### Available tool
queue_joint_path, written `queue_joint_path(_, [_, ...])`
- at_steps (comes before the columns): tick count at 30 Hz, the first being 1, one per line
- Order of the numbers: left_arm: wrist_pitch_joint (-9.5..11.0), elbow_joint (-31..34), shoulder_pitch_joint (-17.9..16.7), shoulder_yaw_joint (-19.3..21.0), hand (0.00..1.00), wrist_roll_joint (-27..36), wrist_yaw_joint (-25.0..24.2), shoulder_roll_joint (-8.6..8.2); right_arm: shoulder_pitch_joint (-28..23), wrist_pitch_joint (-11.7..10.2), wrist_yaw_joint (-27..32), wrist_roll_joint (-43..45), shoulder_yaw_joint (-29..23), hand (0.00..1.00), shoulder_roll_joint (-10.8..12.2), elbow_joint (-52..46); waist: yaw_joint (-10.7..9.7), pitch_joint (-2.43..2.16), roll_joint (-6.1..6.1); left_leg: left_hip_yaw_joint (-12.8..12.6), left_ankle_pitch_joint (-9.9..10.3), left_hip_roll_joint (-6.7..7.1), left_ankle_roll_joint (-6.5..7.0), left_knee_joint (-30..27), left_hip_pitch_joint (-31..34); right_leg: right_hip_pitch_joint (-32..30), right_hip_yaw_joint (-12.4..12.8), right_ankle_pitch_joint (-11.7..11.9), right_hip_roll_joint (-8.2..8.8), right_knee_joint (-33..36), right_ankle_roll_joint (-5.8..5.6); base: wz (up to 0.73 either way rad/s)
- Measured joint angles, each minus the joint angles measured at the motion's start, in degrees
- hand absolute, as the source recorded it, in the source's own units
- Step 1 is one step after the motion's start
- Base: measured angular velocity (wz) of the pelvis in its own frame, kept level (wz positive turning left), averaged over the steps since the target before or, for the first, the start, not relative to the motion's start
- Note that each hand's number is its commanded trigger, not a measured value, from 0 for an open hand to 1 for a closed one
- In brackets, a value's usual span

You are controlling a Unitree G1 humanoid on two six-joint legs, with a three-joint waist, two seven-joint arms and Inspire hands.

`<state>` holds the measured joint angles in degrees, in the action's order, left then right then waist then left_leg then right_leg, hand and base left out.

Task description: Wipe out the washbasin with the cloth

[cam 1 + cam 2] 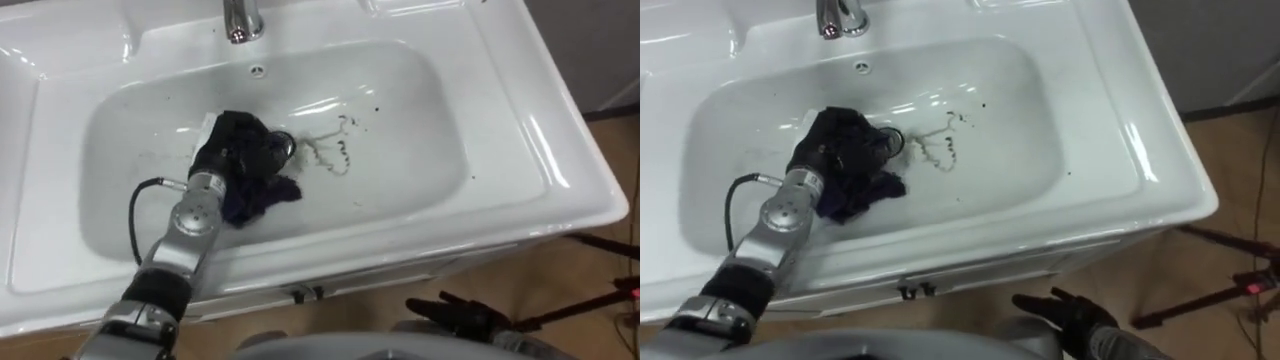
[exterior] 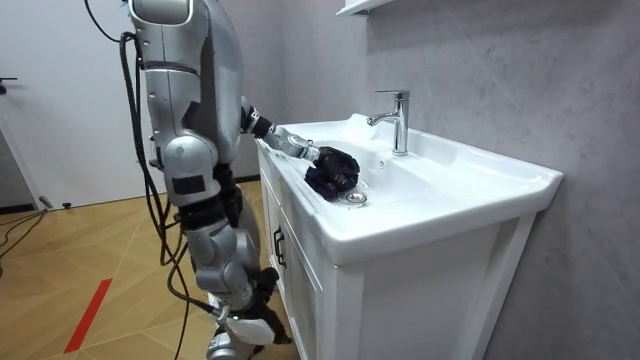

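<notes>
The white basin [image 1: 430, 110] is sunk in a vanity top. A dark cloth [image 1: 265, 198] lies bunched near the basin's middle. My left hand [image 1: 232, 150] rests on top of it with fingers curled into the fabric, and the arm comes in over the front rim. Dark squiggly marks [image 1: 338, 152] streak the basin floor just right of the hand. A drain ring [image 1: 287, 146] peeks out beside the hand. My right hand [image 1: 462, 314] hangs below the vanity's front edge, fingers spread and holding nothing. In the room view, I stand at the vanity front with the left hand [image 2: 338, 162] in the basin.
A chrome faucet [image 1: 241, 20] rises behind the basin, with an overflow hole [image 1: 257, 70] below it. The vanity top has a wide flat rim [image 1: 560, 150] on the right. Beyond it lies wooden floor [image 1: 600, 290], and cabinet doors [image 2: 285, 250] sit beneath.
</notes>
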<state>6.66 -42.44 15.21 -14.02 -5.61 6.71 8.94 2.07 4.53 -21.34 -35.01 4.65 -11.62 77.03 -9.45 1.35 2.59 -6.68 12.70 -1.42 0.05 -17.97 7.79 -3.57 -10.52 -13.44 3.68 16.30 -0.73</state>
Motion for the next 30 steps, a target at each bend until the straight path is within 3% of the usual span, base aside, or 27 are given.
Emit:
queue_joint_path(2, [-0.9, -4.2, 5.0, -2.0, 1.0, 0.0, -0.3, 0.21, 2.4, 0.3, 0.7, -0.6, 0.4, 0.0, -0.7, 2.4, -2.0, 0.52, 1.12, -0.6, -0.4, 0.12, 0.49, -1.0, 2.2, -2.7, 0.6, -0.1, 0.41, 2.1, -0.11, -0.09])
queue_joint_path(5, [-1.4, -8.4, 9.7, -4.2, 1.0, -0.1, -1.9, 1.06, 4.1, 0.2, 1.4, -0.7, 0.4, 0.0, -1.7, 3.3, -3.6, 0.78, 1.93, -1.6, -0.8, 0.24, 0.86, -2.0, 4.6, -6.5, 2.1, -0.3, 0.75, 4.6, -0.16, -0.16])
queue_joint_path(8, [-2.7, -8.9, 11.6, -7.4, 1.0, -0.1, -3.9, 2.35, 4.7, 0.4, 1.4, -1.2, 0.9, 0.0, -3.5, 3.5, -5.8, 0.8, 3.13, -1.7, -1.1, 0.31, 1.22, -3.2, 6.6, -8.7, 2.2, -0.4, 1.07, 5.7, -0.2, 0.0])
queue_joint_path(10, [-3.8, -9.5, 12.6, -8.8, 1.0, -0.1, -4.9, 2.57, 4.7, 0.4, 1.4, -1.5, 1.0, 0.0, -4.0, 3.6, -6.4, 0.89, 3.32, -2.1, -1.2, 0.3, 1.28, -3.5, 6.6, -9.4, 2.6, -0.4, 1.2, 6.4, -0.19, -0.06])
queue_joint_path(13, [-4.2, -11.2, 14.2, -8.7, 1.0, 0.0, -5.2, 1.5, 4.9, 0.3, 1.4, -2.1, 1.2, 0.0, -4.5, 3.6, -8.2, 1.28, 4.18, -2.2, -1.3, 0.32, 1.43, -3.8, 7.0, -9.6, 2.5, -0.7, 1.42, 6.7, -0.36, 0.04])
queue_joint_path(15, [-4.2, -11.5, 15.4, -8.8, 1.0, 0.3, -5.2, 0.84, 5.1, 0.1, 1.4, -3.8, 1.4, 0.0, -4.6, 3.5, -8.8, 1.32, 4.88, -2.6, -1.4, 0.38, 1.68, -4.0, 8.1, -11.1, 2.5, -0.7, 1.85, 7.9, -0.43, 0.0])
queue_joint_path(17, [-4.2, -11.5, 17.7, -8.8, 1.0, 1.3, -5.2, 0.34, 5.7, 0.0, 1.7, -5.5, 1.5, 0.0, -4.7, 3.5, -9.0, 1.68, 5.56, -3.2, -1.7, 0.86, 1.98, -4.6, 9.7, -13.4, 3.1, -0.9, 2.42, 9.9, -0.48, -0.07])
queue_joint_path(20, [-3.5, -11.5, 18.7, -8.6, 1.0, 1.7, -5.0, -0.49, 6.6, -0.5, 2.6, -5.4, 2.0, 0.0, -4.8, 3.5, -9.1, 1.81, 5.59, -4.5, -1.7, 0.98, 2.1, -4.5, 9.8, -14.7, 4.8, -1.2, 2.44, 11.0, -0.65, -0.2])
queue_joint_path(30, [-1.5, -7.9, 21.2, -8.1, 1.0, 1.6, 0.8, -3.32, 6.9, -1.0, 3.1, -6.3, 3.3, 0.0, -5.1, 3.4, -9.6, 1.96, 5.46, -5.9, -2.2, 1.54, 2.65, -5.0, 13.1, -19.4, 5.8, -1.4, 3.35, 13.7, -0.87, -0.02])
